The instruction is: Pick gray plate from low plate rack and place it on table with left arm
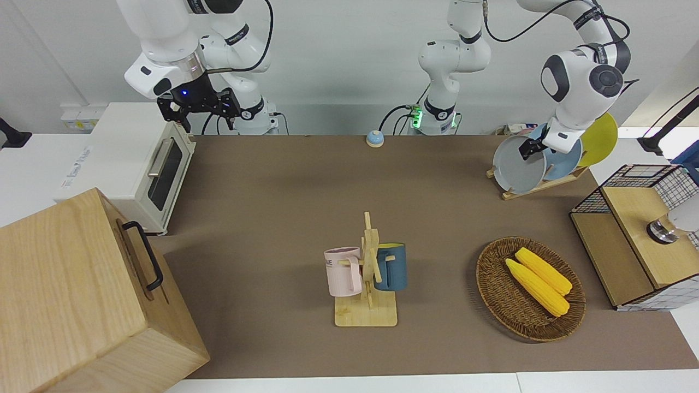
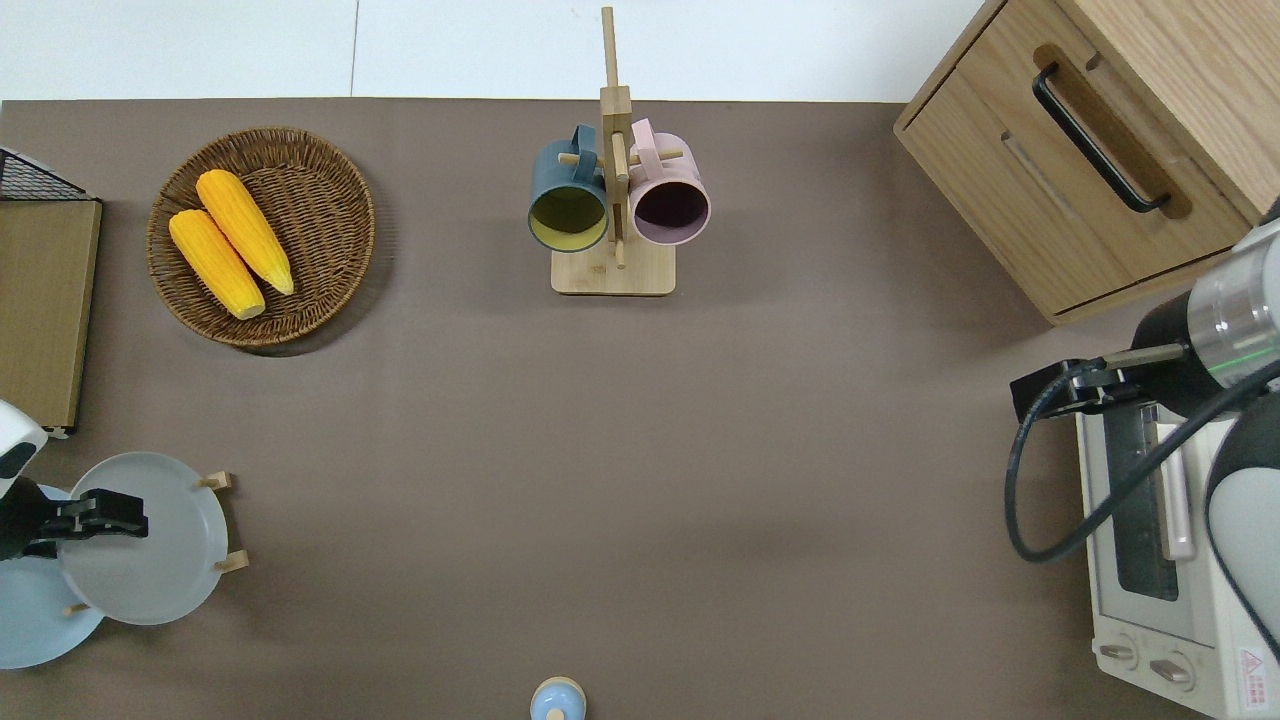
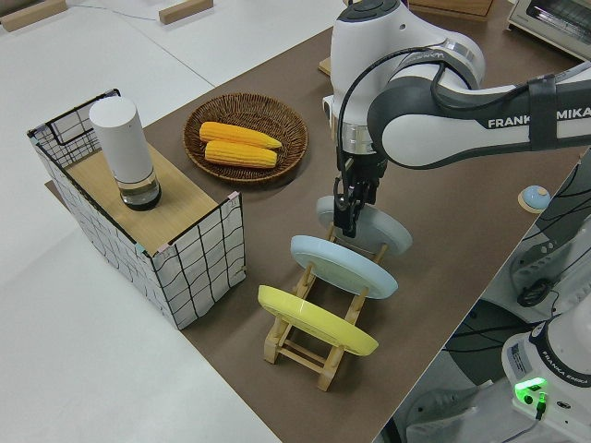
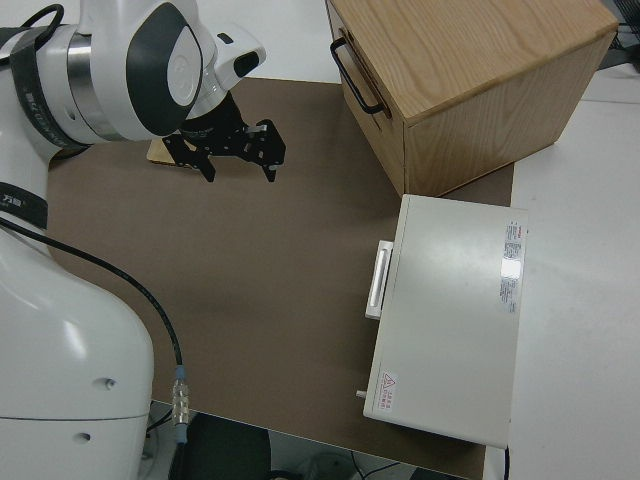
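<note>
The gray plate stands on edge in the low plate rack at the left arm's end of the table, as the rack's plate nearest the table's middle. It also shows in the overhead view and the left side view. My left gripper is at the plate's upper rim, open, with a finger on either side of the rim. The plate rests in the rack. My right arm is parked, its gripper open and empty.
A light blue plate and a yellow plate stand in the same rack. A wicker basket with two corn cobs, a mug stand, a wire shelf box, a toaster oven and a wooden cabinet stand around.
</note>
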Available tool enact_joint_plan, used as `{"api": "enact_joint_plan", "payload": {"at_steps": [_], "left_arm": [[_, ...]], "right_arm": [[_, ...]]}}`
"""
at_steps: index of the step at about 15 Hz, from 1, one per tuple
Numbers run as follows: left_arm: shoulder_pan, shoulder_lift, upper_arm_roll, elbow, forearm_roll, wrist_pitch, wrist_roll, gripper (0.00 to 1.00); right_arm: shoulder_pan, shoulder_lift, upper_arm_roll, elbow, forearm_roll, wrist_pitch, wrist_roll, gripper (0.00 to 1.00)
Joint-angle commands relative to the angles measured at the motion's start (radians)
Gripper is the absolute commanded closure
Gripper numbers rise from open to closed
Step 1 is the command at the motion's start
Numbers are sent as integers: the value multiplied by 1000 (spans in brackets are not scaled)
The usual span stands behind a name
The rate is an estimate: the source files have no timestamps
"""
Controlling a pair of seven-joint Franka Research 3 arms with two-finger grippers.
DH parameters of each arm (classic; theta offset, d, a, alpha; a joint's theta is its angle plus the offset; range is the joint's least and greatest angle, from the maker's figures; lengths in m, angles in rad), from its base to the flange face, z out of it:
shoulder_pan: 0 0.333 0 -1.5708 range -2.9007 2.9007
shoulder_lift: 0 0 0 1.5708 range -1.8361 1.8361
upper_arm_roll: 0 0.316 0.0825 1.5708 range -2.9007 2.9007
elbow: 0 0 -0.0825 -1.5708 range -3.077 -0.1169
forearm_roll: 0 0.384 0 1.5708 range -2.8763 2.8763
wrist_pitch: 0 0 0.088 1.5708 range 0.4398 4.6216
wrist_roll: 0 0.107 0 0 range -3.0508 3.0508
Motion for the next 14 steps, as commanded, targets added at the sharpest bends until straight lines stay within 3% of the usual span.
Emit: {"api": "enact_joint_plan", "payload": {"at_steps": [1, 4, 8, 14], "left_arm": [[-8, -25, 6, -33, -29, 19, 30, 510], [-8, -21, 6, -33, -18, 20, 31, 724], [-8, -21, 6, -33, -17, 20, 30, 820], [-11, -21, 5, -16, -17, 5, 30, 865]], "right_arm": [[-23, -2, 20, 6, -5, -11, 12, 17], [-23, -2, 21, 7, -6, -11, 12, 17], [-23, -2, 20, 7, -5, -11, 12, 17], [-23, -2, 21, 7, -5, -11, 12, 17]]}}
